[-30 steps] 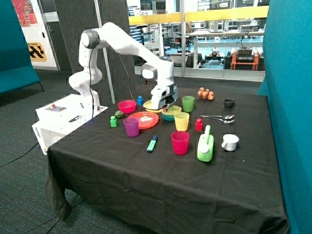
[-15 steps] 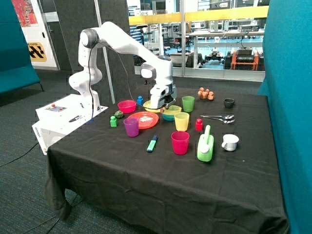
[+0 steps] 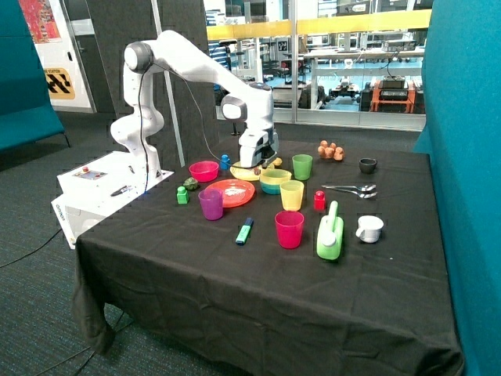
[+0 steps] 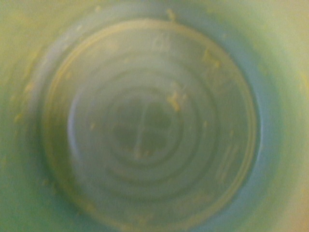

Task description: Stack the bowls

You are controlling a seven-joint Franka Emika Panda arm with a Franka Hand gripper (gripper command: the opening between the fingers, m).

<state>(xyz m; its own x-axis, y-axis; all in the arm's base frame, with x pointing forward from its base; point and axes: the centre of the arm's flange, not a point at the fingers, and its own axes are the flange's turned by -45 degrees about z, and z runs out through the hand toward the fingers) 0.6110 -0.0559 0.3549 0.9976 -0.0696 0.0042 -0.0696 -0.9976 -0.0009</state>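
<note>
Since a second ago my arm has risen and stayed close to the yellow bowl (image 3: pixel 275 177), now nested in the blue bowl (image 3: pixel 273 187); whether the pincer (image 3: pixel 257 166) is apart I cannot tell. On the black-clothed surface (image 3: pixel 235 282) the pink bowl (image 3: pixel 203 170) sits alone by the orange plate (image 3: pixel 230 192). Behind, glass walls show a workshop.

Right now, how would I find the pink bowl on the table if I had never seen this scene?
Start at the white robot arm at the back of the black table. Just beside the orange plate, toward the arm's base, sits the pink bowl. It stands alone and is low and wide, unlike the taller purple cup.
</note>
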